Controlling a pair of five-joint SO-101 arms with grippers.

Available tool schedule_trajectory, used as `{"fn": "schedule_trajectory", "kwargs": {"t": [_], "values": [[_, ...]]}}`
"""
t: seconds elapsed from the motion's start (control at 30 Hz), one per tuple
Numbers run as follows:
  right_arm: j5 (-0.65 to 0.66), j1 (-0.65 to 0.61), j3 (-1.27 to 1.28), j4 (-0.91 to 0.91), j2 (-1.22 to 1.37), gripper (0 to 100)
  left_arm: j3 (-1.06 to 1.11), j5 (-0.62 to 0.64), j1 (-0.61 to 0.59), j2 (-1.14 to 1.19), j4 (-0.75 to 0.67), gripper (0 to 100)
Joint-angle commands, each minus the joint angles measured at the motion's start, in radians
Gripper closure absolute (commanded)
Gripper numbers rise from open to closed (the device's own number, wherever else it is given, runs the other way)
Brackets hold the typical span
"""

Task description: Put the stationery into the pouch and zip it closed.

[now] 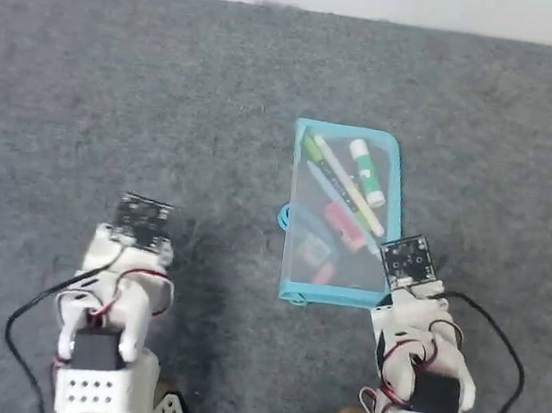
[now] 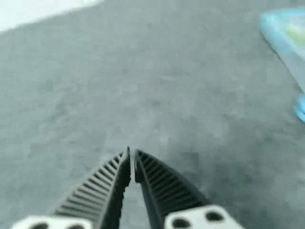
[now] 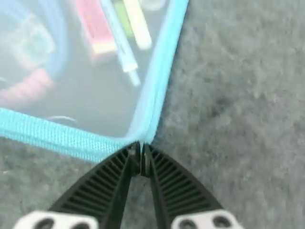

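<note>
A clear pouch (image 1: 340,214) with a light-blue zip border lies flat on the grey carpet, right of centre. Inside it I see a green-and-white marker (image 1: 338,177), a glue stick (image 1: 368,171), a pink eraser (image 1: 342,225) and other small pieces. My right gripper (image 3: 141,149) is shut, its tips at the pouch's (image 3: 71,95) near right corner, touching the blue edge; I cannot tell whether anything is pinched. My left gripper (image 2: 132,155) is shut with nothing in it over bare carpet, left of the pouch (image 2: 286,28).
A blue strap loop (image 1: 282,217) sticks out from the pouch's left side. Grey carpet (image 1: 118,97) covers the whole table. Red and black cables run along both arms near the front edge.
</note>
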Motion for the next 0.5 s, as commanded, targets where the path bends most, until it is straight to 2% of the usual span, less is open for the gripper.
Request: {"fn": "schedule_trajectory", "kwargs": {"t": [0.0,0.3,0.47], "values": [[0.020,-0.013,0.017,-0.019,-0.016,99.2,-0.007,-0.021,0.103,0.006,0.089,99],[0.020,-0.013,0.017,-0.016,-0.008,99.2,-0.007,-0.025,0.104,0.006,0.288,99],[0.018,-0.016,0.017,-0.016,-0.008,99.2,-0.007,-0.023,0.106,0.006,0.307,99]]}}
